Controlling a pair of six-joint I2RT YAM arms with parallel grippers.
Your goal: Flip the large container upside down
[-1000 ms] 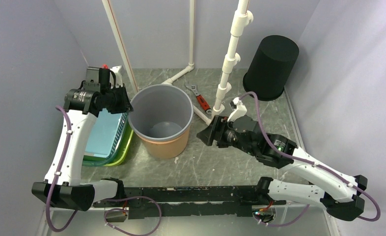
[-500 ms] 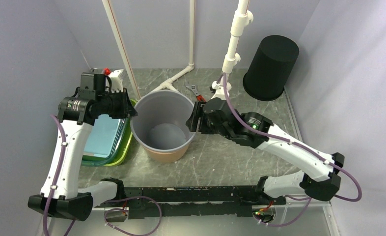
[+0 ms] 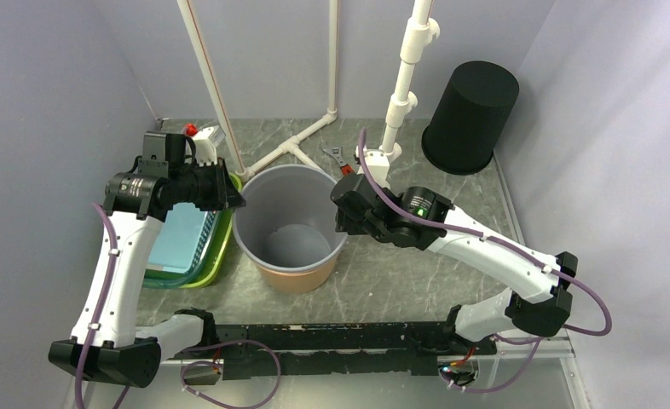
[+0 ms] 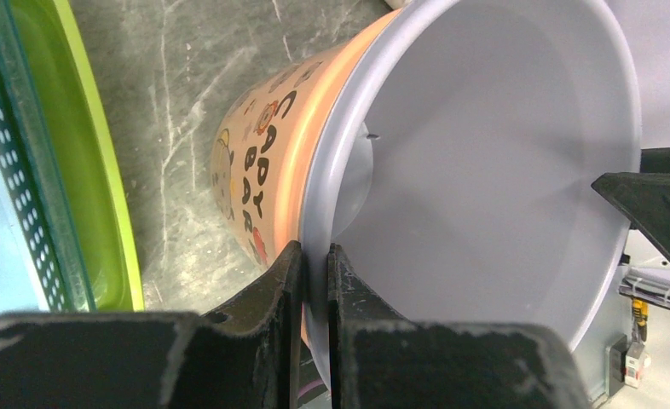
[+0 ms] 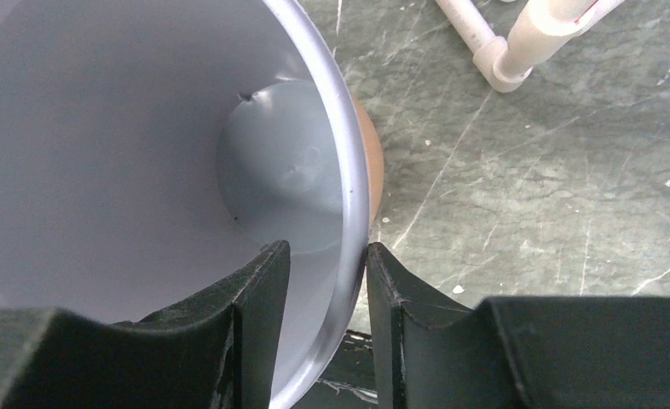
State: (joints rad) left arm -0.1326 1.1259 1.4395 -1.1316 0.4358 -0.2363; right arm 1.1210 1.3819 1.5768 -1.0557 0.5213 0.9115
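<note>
My left gripper is pinched almost closed on the left rim of the bucket, with one finger on the orange outside and the other on the grey inside. My right gripper straddles the opposite rim with its jaws partly apart; the wall runs close to the outer finger and I see a gap at the inner one. The bucket stands mouth up on the table, just beside the green basket.
</note>
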